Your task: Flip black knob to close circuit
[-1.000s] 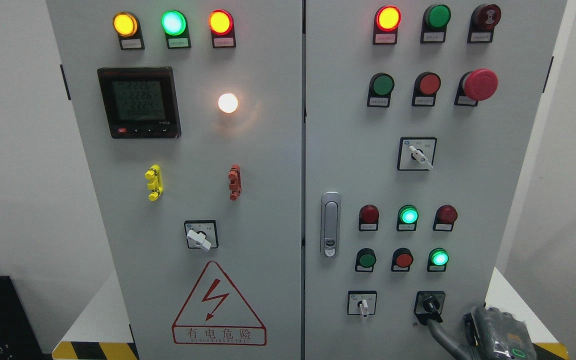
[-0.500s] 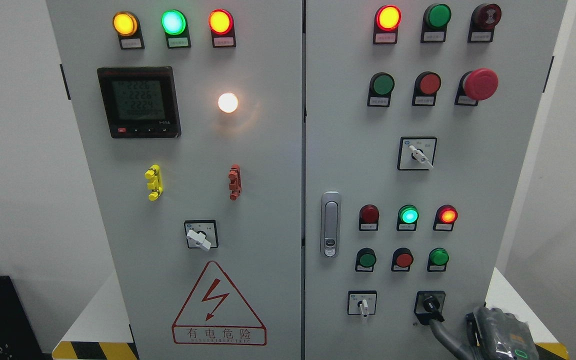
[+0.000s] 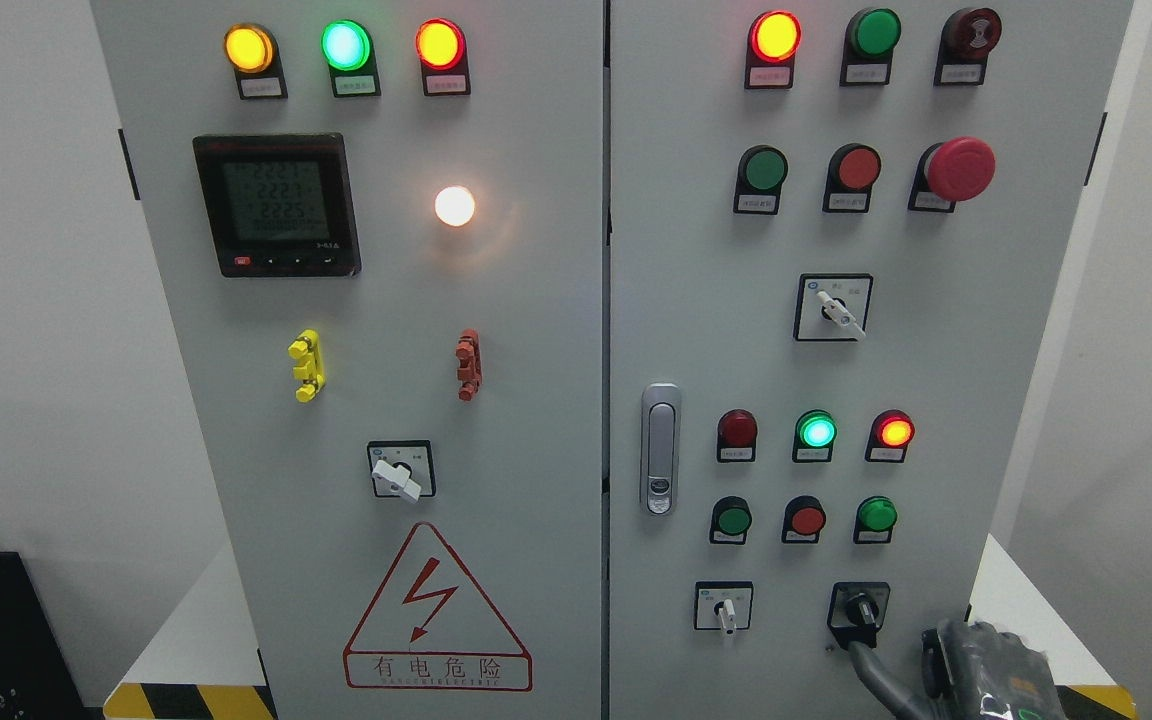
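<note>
The black knob (image 3: pixel 861 608) sits on a black plate at the bottom right of the grey cabinet's right door (image 3: pixel 976 330). Its handle points down and slightly right. My right hand (image 3: pixel 894 650) comes in at the lower right corner, mostly cut off by the frame edge. One grey finger (image 3: pixel 871 668) stretches up-left and ends just below the knob's handle; I cannot tell whether it touches. The hand holds nothing. Above the knob, a red lamp (image 3: pixel 894 430) and a green lamp (image 3: pixel 815 430) are lit, and the green lamp (image 3: pixel 876 514) is dark.
A white selector switch (image 3: pixel 726 610) sits left of the knob, another (image 3: pixel 836 310) higher up. A red mushroom stop button (image 3: pixel 958 167) juts out at the upper right. A door latch (image 3: pixel 660 448) is mid-panel. The left door carries a meter (image 3: pixel 278 205).
The knob's handle has swung from lower right toward straight down. The right red lamp came on and the green lamp below it went out. My right hand has dropped slightly.
</note>
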Action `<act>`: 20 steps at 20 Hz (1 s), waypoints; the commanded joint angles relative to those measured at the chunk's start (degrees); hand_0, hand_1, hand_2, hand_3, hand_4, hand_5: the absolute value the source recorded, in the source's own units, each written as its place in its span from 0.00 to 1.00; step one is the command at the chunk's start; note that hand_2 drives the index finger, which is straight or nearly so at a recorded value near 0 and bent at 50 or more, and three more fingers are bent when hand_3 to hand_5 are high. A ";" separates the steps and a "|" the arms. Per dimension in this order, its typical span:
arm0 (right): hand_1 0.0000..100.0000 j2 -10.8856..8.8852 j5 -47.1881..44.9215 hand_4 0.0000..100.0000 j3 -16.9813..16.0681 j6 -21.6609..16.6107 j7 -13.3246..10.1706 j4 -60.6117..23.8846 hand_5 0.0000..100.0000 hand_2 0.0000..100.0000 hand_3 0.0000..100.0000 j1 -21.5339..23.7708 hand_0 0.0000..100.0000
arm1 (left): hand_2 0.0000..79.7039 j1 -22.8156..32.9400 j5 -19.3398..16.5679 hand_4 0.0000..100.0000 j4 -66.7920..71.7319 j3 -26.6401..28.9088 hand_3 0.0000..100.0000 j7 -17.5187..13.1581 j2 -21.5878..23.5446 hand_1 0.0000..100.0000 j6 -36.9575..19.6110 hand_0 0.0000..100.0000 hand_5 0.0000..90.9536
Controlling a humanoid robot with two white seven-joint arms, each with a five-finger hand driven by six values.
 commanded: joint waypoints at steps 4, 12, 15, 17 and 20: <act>0.00 1.98 -6.44 0.89 -0.85 -0.58 -0.03 -7.55 0.85 0.89 1.00 4.91 0.00 | 0.00 0.05 0.00 0.00 -0.05 0.00 0.00 0.03 0.01 0.56 0.04 0.12 0.00; 0.03 3.91 -58.17 0.44 -12.18 -12.26 1.03 -20.92 0.28 0.34 0.58 21.16 0.00 | 0.00 0.05 0.00 0.00 -0.05 0.00 0.00 0.03 0.01 0.56 0.04 0.12 0.00; 0.03 3.82 -76.73 0.08 -15.87 -12.36 5.40 -24.26 0.00 0.03 0.16 26.79 0.00 | 0.00 -0.03 0.00 0.00 0.04 0.00 0.00 0.03 0.01 0.56 0.04 0.12 0.00; 0.00 3.91 -83.87 0.00 -17.46 -12.71 8.05 -24.53 0.00 0.00 0.05 29.52 0.00 | 0.00 -0.03 0.00 0.00 -0.05 0.00 0.00 0.03 0.01 0.56 0.04 0.12 0.00; 0.00 4.00 -87.32 0.00 -17.64 -16.12 11.38 -24.45 0.00 0.00 0.00 32.68 0.00 | 0.00 0.05 0.00 0.00 0.04 0.00 0.00 0.03 0.01 0.56 0.04 0.12 0.00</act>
